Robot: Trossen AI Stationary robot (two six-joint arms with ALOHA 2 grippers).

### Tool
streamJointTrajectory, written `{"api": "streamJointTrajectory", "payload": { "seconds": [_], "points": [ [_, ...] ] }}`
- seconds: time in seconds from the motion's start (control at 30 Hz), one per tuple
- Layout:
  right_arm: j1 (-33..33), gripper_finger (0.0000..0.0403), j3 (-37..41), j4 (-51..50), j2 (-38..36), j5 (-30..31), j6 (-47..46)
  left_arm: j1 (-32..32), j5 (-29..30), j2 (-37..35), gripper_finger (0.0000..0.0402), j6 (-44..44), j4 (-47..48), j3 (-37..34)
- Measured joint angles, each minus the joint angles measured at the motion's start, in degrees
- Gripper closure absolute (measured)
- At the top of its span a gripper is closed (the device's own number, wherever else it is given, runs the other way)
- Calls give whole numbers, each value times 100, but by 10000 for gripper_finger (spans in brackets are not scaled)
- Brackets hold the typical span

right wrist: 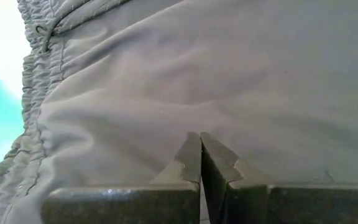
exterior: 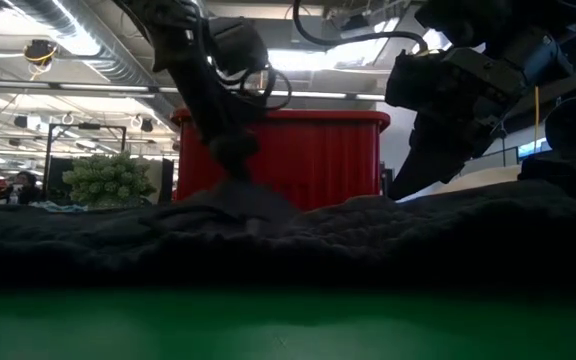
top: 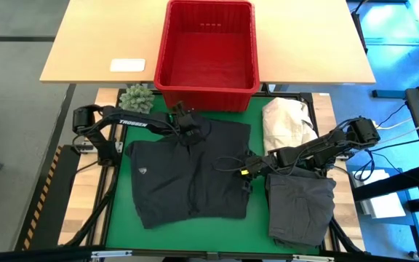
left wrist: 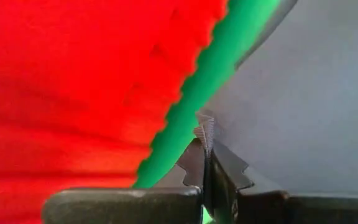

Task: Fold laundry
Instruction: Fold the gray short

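A dark grey garment [top: 188,178] of the laundry lies spread on the green mat [top: 118,211], its elastic waistband [right wrist: 42,87] showing in the right wrist view. My left gripper [top: 188,135] is shut at the garment's far edge, just in front of the red basket [top: 206,51]. My right gripper [top: 247,172] is shut at the garment's right edge. A folded dark grey garment [top: 302,209] lies on the mat's right side. My left gripper pinches a small bit of the garment's far edge [left wrist: 205,129] between its two fingertips, slanting down from the left. The cloth rises in a low peak [exterior: 243,195] under the fingers; the rest lies on the mat. My right gripper meets the garment's cloth [right wrist: 197,121] at its right side with shut fingertips, slanting down from the right. The cloth puckers faintly toward the tips. How much lies between them is hidden by the fingers. The garment lies flat on the mat.
A cream-white cloth heap [top: 286,122] lies at the mat's far right. A small green plant [top: 137,97] stands at the far left, beside the basket. A white flat thing [top: 127,65] lies on the wooden table [top: 93,44] behind.
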State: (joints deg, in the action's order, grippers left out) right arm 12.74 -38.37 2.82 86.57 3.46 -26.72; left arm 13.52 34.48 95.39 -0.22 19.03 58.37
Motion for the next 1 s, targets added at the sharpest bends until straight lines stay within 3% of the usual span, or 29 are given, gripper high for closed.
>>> {"api": "streamJointTrajectory", "payload": {
  "seconds": [0.13, 0.33, 0.7, 1.0],
  "points": [
    [2, 403, 0, 1, 1, 0, 0, 138, 103, 11, 401, -176, 162, 0],
    [2, 403, 0, 3, 1, 0, -2, 334, -272, 11, 395, -224, -8, 0],
    [2, 403, 0, 1, 2, 0, -2, 269, -402, -56, 286, 347, -11, 0],
    [2, 403, 0, 52, 1, -1, 13, -280, -389, -1238, 239, 367, 555, 0]
  ]
}}
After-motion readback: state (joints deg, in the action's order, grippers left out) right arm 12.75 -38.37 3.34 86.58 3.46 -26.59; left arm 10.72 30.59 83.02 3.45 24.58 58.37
